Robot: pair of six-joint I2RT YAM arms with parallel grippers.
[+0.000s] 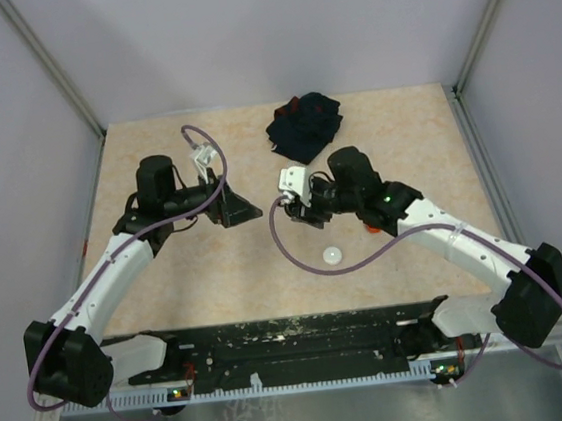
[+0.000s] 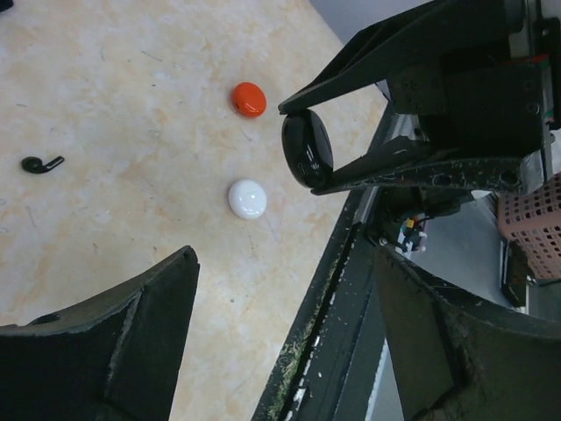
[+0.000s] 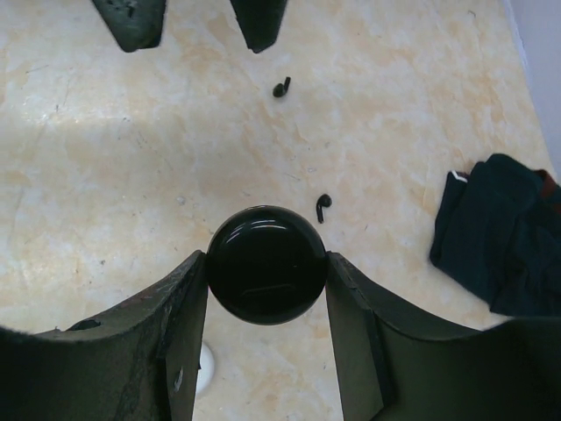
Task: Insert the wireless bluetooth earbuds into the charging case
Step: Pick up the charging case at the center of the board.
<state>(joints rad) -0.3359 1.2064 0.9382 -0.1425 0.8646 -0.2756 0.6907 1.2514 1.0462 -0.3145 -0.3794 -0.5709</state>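
Between the two arms, near the middle of the table (image 1: pixel 219 287), the right claw (image 3: pixel 266 274) is clamped on the black case (image 3: pixel 263 250), one finger at each side of it. The case is a smooth, glossy round disc. From the left wrist camera a thin seam shows around its edge, and the lid looks closed.

The left claw (image 2: pixel 285 285) faces it with fingers wide apart and nothing between them.

No earbud is inside yet, so I judge the task is at its beginning: case presented, not loaded. In the right wrist view one black earbud (image 3: pixel 323 207) lies on the table at 1 o'clock of the case, near it. The second earbud (image 3: pixel 281 88) is at 12 o'clock, farther away. Both are tiny, bean-like, with a short stem.

The next move probably needs the lid opened first. After that, a delicate pinch on such a small, slippery piece.

A white disc (image 1: pixel 335 255) rests at 5 o'clock of the right claw in the overhead view. A red disc (image 2: pixel 249 99) is nearby, and a soft, crumpled dark cloth (image 1: pixel 305 128) lies at 12 o'clock. The table is matt, with a beige marble pattern.
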